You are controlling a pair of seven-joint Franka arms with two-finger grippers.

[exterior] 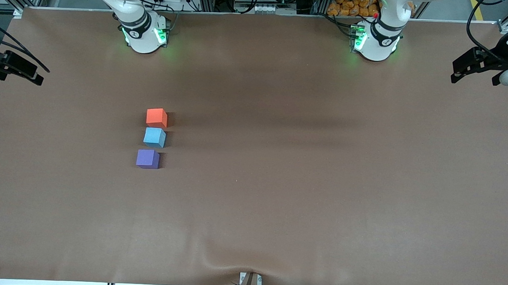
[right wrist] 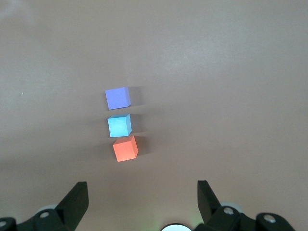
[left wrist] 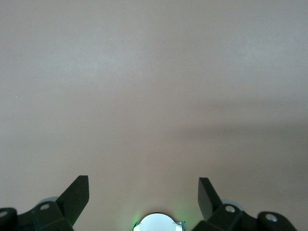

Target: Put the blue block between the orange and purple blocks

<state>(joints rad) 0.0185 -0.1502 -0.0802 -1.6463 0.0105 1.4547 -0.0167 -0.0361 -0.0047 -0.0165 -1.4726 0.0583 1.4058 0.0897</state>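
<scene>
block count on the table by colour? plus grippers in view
orange block: 1
blue block: 1
purple block: 1
grippers: 2, left gripper and right gripper, both open and empty
Total: 3 blocks, 2 grippers

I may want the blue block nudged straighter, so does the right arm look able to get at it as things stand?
Probably yes. The blue block sits toward the right arm's end, nothing above it; the right gripper is open and empty. But the orange block and purple block flank it closely.
</scene>
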